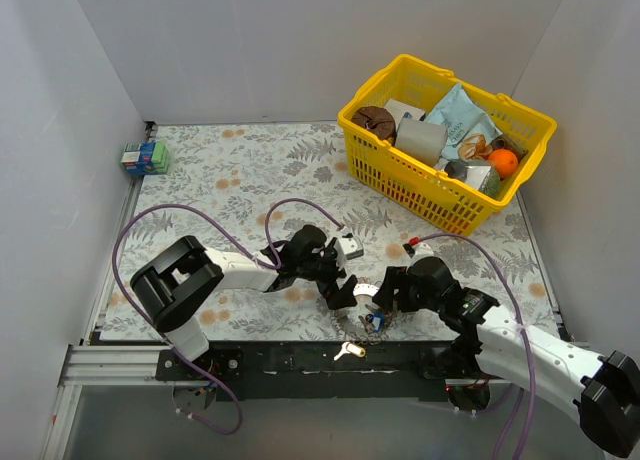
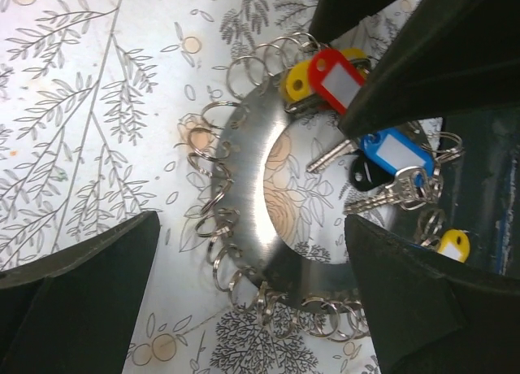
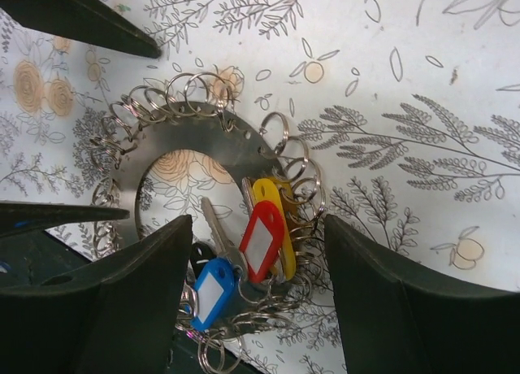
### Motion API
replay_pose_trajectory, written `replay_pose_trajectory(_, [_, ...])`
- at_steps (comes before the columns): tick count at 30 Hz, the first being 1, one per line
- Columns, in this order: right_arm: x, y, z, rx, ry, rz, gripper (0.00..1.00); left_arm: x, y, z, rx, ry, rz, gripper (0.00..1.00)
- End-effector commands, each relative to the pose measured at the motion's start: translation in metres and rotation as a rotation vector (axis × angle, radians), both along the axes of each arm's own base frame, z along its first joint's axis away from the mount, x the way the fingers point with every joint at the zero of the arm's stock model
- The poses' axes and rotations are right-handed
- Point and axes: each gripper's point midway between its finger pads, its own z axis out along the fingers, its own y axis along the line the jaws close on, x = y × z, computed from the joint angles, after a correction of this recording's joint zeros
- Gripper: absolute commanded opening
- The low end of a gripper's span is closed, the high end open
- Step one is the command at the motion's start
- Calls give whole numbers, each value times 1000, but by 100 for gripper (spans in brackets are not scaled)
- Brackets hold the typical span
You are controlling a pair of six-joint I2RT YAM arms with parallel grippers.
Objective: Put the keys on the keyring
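Left pincer [image 2: 252,228], spread wide, hangs over the keyring [image 2: 244,167].

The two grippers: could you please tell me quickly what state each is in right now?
Left gripper: open, holding nothing, above the keyring.
Right gripper: open, holding nothing, over the keys.

Each arm pairs white link shells with black joint housings: left arm [image 1: 235,270], right arm [image 1: 530,352]. A purple cable [image 1: 116,252] loops along each. Pincer fingers [image 2: 73,301] are matte black and wedge-shaped. Both bases bolt to a black rail [image 1: 290,360].
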Motion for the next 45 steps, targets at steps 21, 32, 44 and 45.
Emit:
replay_pose_trajectory(21, [65,25,54,-38,-223,-18,80,-25,-1,61,-155,-19,-93,27])
replay_pose_trajectory(32, [70,-12,85,-40,-341,-171,82,-34,-17,23,-69,91,-156,0])
replay_pose_trajectory(44, [67,-25,89,-48,-354,-220,82,-15,-30,-27,118,110,-105,0])
replay_pose_trajectory(45, [67,-27,90,-51,-359,-221,82,-11,-28,-34,143,105,-86,0])
